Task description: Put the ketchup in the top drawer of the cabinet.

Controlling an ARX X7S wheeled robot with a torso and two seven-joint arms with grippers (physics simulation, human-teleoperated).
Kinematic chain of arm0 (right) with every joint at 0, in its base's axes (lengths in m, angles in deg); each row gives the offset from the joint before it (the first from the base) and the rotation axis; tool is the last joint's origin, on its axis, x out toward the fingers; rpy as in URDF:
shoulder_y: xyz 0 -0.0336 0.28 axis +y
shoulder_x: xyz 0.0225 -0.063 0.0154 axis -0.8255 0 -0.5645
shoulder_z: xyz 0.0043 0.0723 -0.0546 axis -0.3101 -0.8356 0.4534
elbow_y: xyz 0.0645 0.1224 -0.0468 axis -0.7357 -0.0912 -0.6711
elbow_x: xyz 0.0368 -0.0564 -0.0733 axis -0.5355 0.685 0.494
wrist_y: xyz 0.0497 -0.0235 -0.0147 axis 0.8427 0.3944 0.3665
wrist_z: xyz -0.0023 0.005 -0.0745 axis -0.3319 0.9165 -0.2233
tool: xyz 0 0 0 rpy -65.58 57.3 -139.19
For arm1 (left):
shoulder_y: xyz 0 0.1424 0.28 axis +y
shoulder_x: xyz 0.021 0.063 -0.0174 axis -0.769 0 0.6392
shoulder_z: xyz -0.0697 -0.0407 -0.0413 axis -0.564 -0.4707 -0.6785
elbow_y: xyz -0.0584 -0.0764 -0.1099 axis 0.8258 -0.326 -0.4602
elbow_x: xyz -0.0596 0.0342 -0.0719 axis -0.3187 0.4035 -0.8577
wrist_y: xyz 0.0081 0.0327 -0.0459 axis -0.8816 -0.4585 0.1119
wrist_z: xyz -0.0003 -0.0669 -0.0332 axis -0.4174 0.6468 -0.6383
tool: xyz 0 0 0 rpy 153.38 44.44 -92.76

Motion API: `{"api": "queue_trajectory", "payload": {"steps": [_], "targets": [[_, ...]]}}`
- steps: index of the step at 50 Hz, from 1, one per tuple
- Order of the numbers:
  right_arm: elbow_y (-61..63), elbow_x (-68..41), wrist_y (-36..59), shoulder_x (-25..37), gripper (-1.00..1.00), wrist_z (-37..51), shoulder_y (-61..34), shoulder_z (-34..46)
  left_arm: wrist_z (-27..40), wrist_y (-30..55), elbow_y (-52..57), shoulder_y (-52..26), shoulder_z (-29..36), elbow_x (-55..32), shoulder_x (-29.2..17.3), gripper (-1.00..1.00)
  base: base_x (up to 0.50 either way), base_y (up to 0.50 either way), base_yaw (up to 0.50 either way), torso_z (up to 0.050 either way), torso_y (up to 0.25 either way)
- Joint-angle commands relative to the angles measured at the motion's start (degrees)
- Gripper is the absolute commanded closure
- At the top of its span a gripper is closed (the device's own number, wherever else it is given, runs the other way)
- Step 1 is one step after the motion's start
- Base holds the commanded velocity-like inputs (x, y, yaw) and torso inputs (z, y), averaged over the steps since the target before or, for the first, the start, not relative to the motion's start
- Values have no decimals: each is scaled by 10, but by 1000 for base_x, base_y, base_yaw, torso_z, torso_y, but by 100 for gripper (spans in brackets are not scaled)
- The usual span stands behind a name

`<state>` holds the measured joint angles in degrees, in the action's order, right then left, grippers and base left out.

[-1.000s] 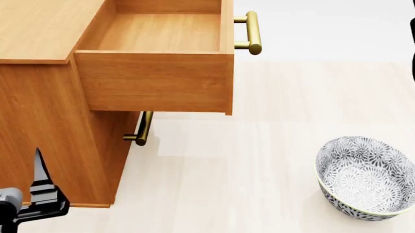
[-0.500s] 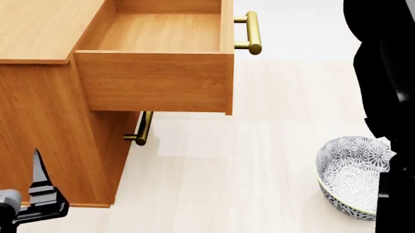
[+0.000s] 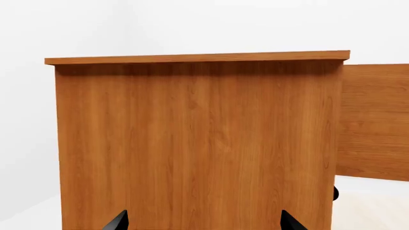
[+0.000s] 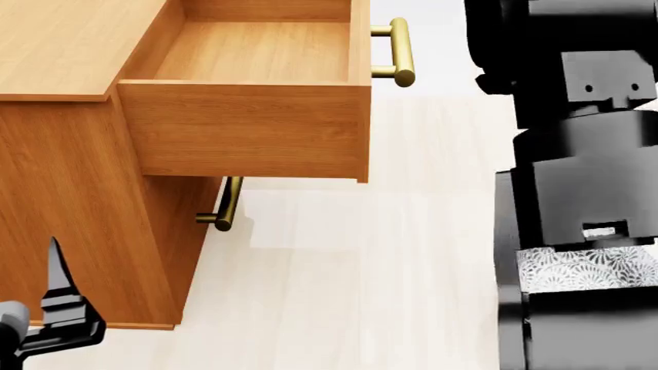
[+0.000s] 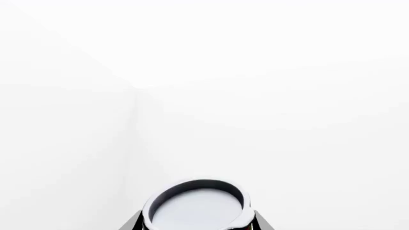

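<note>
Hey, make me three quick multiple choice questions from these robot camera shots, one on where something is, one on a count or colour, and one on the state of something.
1. Where is the patterned bowl in the head view?
A. Inside the top drawer
B. On the floor, largely hidden behind the right arm
C. On top of the cabinet

2. How many brass handles show in the head view?
A. One
B. Two
C. Four

3. What state is the top drawer in?
A. Pulled out and empty
B. Shut
C. Pulled out with a can inside

Answers:
1 B: only a strip of the bowl shows behind the right arm.
2 B: one handle sits on the top drawer, and a lower handle is on the cabinet.
3 A: the drawer juts out and only bare wood shows inside.
</note>
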<state>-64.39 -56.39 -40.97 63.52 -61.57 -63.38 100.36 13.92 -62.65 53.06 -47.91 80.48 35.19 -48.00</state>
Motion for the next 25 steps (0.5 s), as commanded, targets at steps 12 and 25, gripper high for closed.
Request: {"api": "queue_trajectory", "payload": {"steps": [12,25], "targets": [[-211,17,-83,-68,100,-13,-68,70,5,-3,8,7,-4,-6,-4,-100,0,0,0,0,0],[-211,-64,-33,-68,100,17,-66,154,5,1,2,-1,-1,-8,-4,-100,0,0,0,0,1]]}}
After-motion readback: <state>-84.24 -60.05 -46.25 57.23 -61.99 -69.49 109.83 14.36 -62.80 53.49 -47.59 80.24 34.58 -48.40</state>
